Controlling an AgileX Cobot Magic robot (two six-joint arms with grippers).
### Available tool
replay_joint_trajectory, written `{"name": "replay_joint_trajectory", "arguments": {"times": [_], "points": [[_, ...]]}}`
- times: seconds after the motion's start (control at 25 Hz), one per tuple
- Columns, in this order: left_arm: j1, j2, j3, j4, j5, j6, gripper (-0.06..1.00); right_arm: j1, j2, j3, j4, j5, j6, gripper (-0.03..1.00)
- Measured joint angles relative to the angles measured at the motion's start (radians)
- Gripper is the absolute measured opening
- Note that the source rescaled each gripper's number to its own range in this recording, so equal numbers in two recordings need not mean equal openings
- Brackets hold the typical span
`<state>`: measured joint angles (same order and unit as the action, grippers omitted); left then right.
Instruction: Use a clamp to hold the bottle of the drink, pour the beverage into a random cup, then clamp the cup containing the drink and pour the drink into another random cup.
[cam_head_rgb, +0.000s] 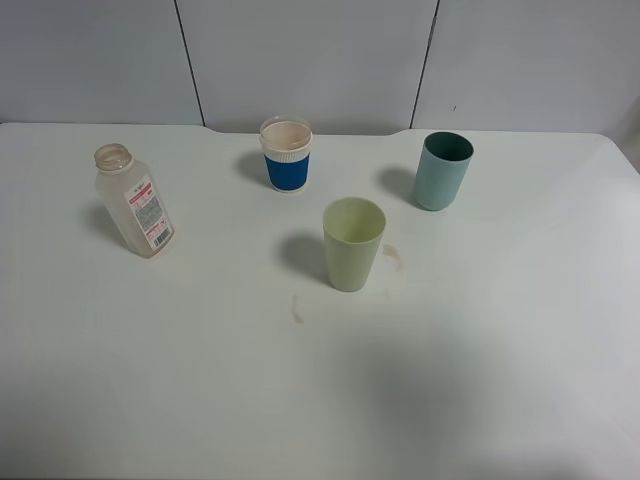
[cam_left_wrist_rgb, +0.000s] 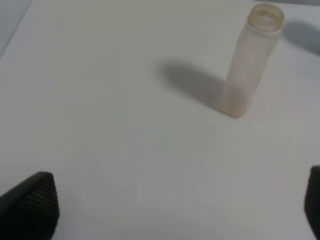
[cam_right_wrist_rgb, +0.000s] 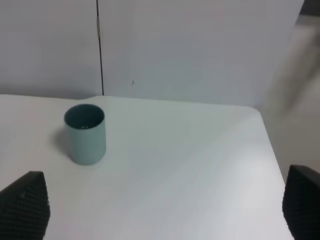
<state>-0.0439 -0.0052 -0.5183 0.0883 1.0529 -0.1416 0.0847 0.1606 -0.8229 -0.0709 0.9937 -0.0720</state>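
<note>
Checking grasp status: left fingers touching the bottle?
Apart. Left wrist view shows bare table between the fingers and the upright bottle.

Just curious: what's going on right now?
Both grippers open, empty. Bottle upright, uncapped, looks nearly empty. Yellow-green cup and teal cup upright. Small brown spills on table.

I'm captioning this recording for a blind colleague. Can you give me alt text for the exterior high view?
Four containers stand apart on a white table: an uncapped clear plastic bottle with a red-printed white label at left, a blue-banded white cup at the back, a teal tumbler at right, and a pale yellow-green tumbler in the middle. Faint brown stains mark the table near it; no arm is visible.
</note>
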Motion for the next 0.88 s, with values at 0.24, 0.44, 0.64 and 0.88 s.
{"name": "replay_joint_trajectory", "arguments": {"times": [0.24,0.44,0.64,0.88], "points": [[0.000,0.000,0.000,0.000,0.000,0.000,1.00,0.000,-0.123,-0.001,0.005,0.089,0.000,0.80],[0.000,0.000,0.000,0.000,0.000,0.000,1.00,0.000,-0.166,0.066,0.050,0.169,0.003,0.80],[0.000,0.000,0.000,0.000,0.000,0.000,1.00,0.000,-0.166,0.200,0.085,0.153,0.003,0.80],[0.000,0.000,0.000,0.000,0.000,0.000,1.00,0.000,-0.165,0.316,0.089,0.084,0.011,0.80]]}}
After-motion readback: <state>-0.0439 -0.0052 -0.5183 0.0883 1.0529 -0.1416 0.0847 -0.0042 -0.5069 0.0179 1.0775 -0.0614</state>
